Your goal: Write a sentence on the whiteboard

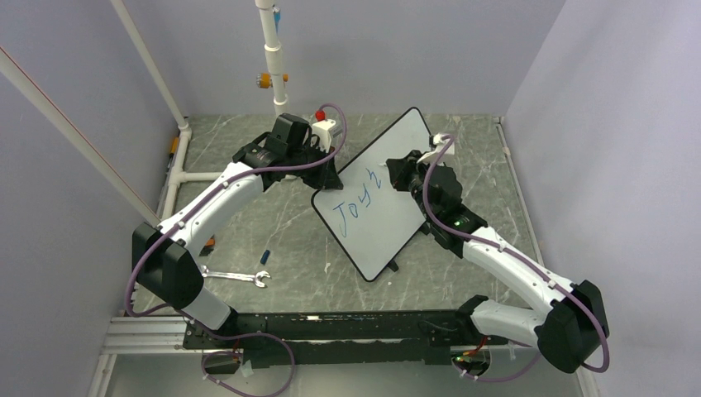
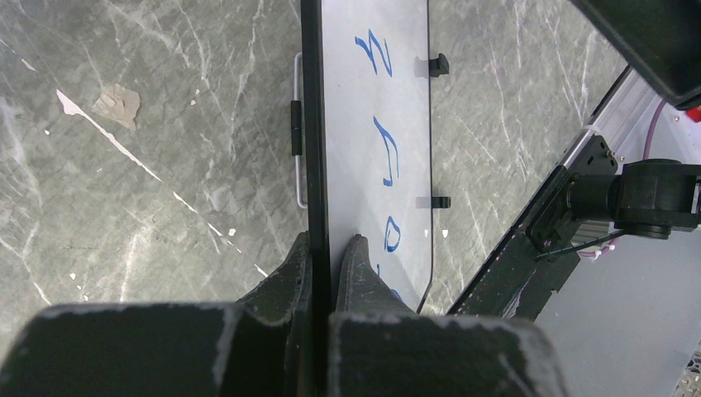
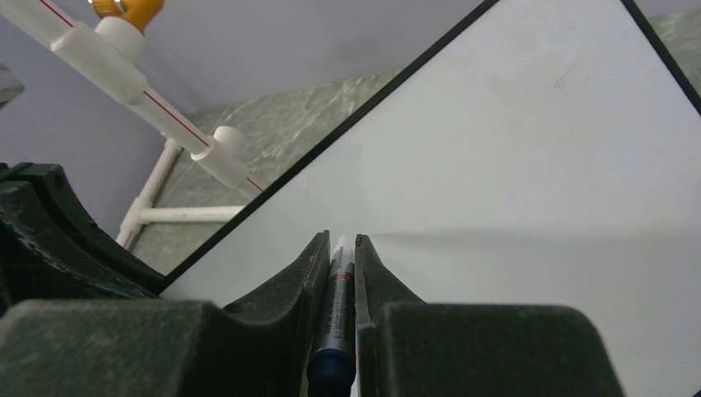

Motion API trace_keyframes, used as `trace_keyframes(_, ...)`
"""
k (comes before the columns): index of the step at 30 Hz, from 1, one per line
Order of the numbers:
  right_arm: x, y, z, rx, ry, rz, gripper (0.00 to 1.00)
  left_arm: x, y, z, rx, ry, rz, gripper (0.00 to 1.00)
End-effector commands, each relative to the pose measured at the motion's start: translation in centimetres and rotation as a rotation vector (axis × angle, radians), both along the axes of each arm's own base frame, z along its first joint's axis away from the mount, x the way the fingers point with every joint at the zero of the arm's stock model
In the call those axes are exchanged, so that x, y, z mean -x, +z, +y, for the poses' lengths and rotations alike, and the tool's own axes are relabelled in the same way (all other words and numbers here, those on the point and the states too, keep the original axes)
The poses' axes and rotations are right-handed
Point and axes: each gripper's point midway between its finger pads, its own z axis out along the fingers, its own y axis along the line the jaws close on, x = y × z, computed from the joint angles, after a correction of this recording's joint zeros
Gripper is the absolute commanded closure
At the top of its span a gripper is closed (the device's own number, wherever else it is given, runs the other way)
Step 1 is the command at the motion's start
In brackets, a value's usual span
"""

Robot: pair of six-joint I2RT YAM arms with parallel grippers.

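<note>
Left gripper (image 2: 331, 245) first: clenched, one finger on each face of the whiteboard (image 2: 409, 165), pinching its thin black rim. From the left wrist the board runs straight up the frame from that grip, seen almost edge-on, with counter (image 2: 165, 165) showing on both sides of it, so it is raised on edge, not lying flat. Blue strokes of the sentence (image 2: 384, 149) climb the white face just past the fingertips, and a wire loop sits against the back.

Over to the right gripper (image 3: 341, 240): shut tight on a marker (image 3: 337, 310), white barrel with red print and a dark blue end nearest the camera. The other end points at the board (image 3: 537, 165), which fills the right and centre of this view as blank white. Whether the tip is touching the surface can't be told from here.

From above, the left gripper (image 1: 327, 169) has the whiteboard (image 1: 397, 219) by its upper-left edge, and the right gripper (image 1: 402, 174) comes in from the right, over the board's middle. The board sits as a diamond at centre frame, lower corner toward the arm bases. The sentence (image 1: 355, 205) reads "Joy" so far, slanting up to the right, with a small extra stroke beyond it, next to the right gripper.

Further out, on the grey marbled counter (image 1: 273, 215), lower left, lie a wrench (image 1: 236, 275) and a small blue piece (image 1: 264, 255), both well apart from the board.
</note>
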Motion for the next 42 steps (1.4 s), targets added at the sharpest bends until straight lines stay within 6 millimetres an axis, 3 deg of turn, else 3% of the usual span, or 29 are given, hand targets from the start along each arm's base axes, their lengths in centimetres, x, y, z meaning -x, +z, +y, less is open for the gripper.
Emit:
trace_keyframes(1, -0.6, 0.3, 0.1, -0.011, -0.008, -0.007, 1.0, -3.5, -2.4, 4.9, -0.307, 0.055, -0.212, 1.0)
trace_keyframes(12, -1.1, -1.8, 0.5, 0.014, -0.008, 0.039, 1.0, -3.5, -2.4, 5.0, -0.309, 0.056, -0.214, 1.0)
trace_keyframes(30, 1.2, -6.4, -1.3, 0.054, -0.023, 0.12, 1.0, -3.5, -2.5, 4.8, -0.309, 0.052, -0.212, 1.0)
trace_keyframes(42, 0.9, -5.8, -0.9, 0.046, -0.016, 0.111, 1.0, -3.5, -2.5, 4.8, -0.309, 0.051, -0.213, 1.0)
